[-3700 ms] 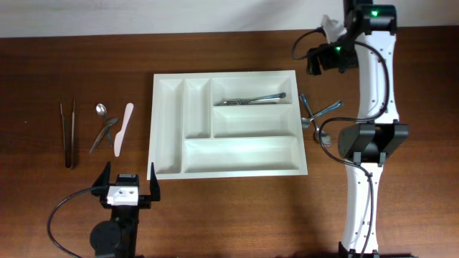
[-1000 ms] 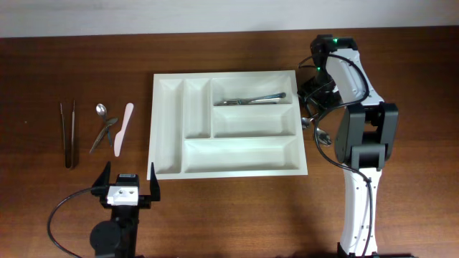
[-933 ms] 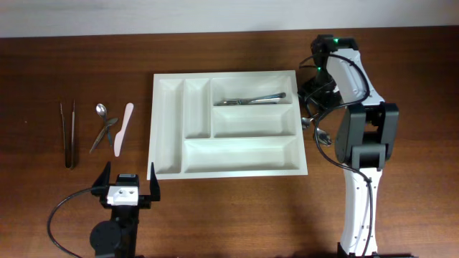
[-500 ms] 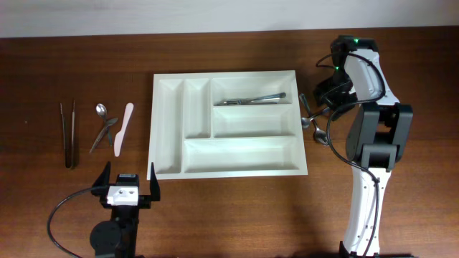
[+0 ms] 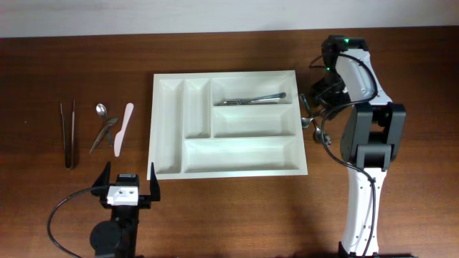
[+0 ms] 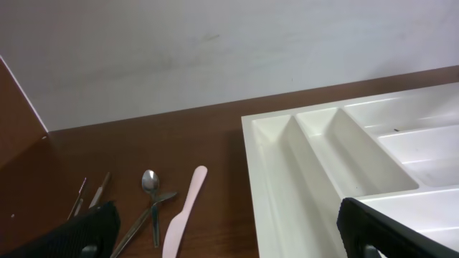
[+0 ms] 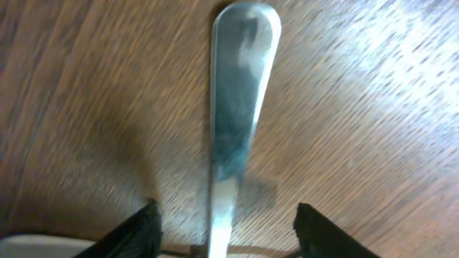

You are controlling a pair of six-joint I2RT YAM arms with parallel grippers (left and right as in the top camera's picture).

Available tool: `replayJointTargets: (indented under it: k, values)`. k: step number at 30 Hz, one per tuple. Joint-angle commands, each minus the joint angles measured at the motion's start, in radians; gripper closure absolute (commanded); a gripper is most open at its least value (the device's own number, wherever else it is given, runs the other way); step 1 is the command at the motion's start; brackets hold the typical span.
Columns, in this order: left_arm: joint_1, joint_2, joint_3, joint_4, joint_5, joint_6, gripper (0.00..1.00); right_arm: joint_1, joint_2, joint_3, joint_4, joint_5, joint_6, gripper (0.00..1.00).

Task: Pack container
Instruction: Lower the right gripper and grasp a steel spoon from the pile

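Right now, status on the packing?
Left jaws wide open, parked. Right jaws open astride a utensil handle beside the container. Cutlery in top-right compartment only. More utensils wait left.

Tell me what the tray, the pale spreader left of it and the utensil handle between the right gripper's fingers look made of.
Tray: white plastic by the look, with smooth moulded walls and a soft sheen.
Spreader: likely plastic or silicone, matte pinkish cream; the look leaves it open.
Utensil handle: metal, probably steel, polished, with mirror-like reflections.
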Motion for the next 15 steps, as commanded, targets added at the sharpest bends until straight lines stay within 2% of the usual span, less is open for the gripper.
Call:
replayJointTargets:
  k: [1, 5, 15]
  values:
    - [0.005, -0.008, -0.004, -0.003, 0.014, 0.009, 0.01, 0.026, 0.079, -0.050, 0.000, -0.042, -0.007, 0.45]
    - [0.005, -0.008, -0.004, -0.003, 0.014, 0.010, 0.01, 0.027, 0.079, -0.059, 0.001, -0.065, -0.006, 0.51]
    - [0.005, -0.008, -0.004, -0.003, 0.014, 0.010, 0.01, 0.028, 0.079, -0.175, 0.172, -0.158, -0.006, 0.51]
